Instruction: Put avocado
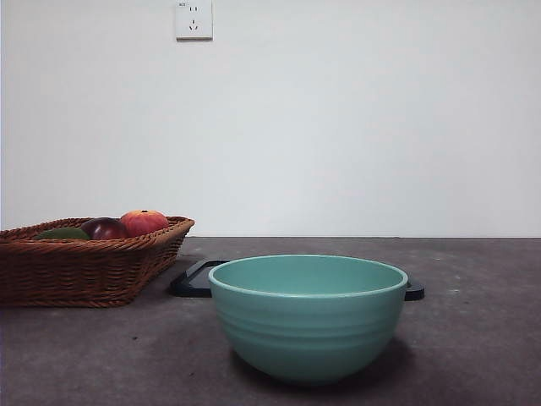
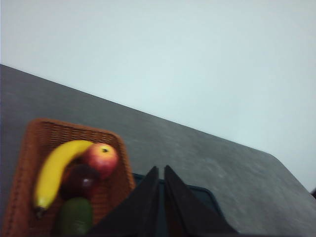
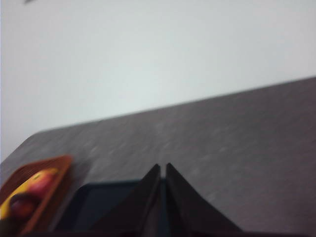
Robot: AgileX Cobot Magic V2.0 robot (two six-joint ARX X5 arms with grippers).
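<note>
The avocado [image 2: 75,216] is dark green and lies in the brown wicker basket [image 2: 30,148], beside a dark maroon fruit [image 2: 79,178], a red-orange peach-like fruit [image 2: 102,159] and a banana [image 2: 55,170]. In the front view only its top [image 1: 61,233] shows over the basket rim [image 1: 93,245] at the left. My left gripper [image 2: 161,170] is shut and empty, raised away from the basket. My right gripper [image 3: 163,168] is shut and empty above the table. Neither arm shows in the front view.
A teal bowl [image 1: 308,317] stands near the front at the middle. Behind it lies a dark tray [image 1: 196,279], also in the right wrist view [image 3: 101,205]. The table is dark grey. A white wall with a socket [image 1: 193,19] is behind.
</note>
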